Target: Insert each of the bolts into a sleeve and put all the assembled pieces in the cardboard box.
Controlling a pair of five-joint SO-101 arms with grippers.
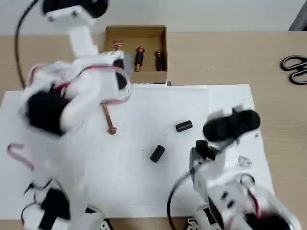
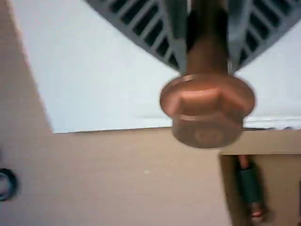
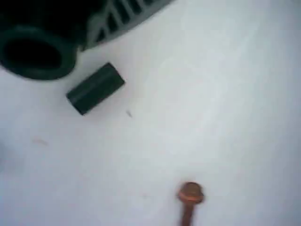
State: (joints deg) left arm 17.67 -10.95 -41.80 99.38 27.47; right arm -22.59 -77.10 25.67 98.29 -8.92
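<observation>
My left gripper [image 1: 118,60] is shut on a copper bolt [image 2: 207,110] and holds it over the left part of the cardboard box [image 1: 135,31]. In the left wrist view the bolt's head faces the camera between grey fingers [image 2: 173,28]. Two assembled pieces [image 1: 139,57] [image 1: 159,60] lie in the box. A loose bolt [image 1: 109,120] and two black sleeves [image 1: 184,126] [image 1: 157,153] lie on the white sheet [image 1: 144,191]. My right gripper [image 1: 201,149] hangs over the sheet's right half, shut on a black sleeve [image 3: 33,52] whose hollow end faces the camera.
Scissors [image 1: 295,69] lie on the wooden table at the far right. The box stands just beyond the sheet's far edge. The left arm's white body and red cables [image 1: 72,96] cover the sheet's left side. A small clear scrap [image 1: 244,161] lies near the right arm.
</observation>
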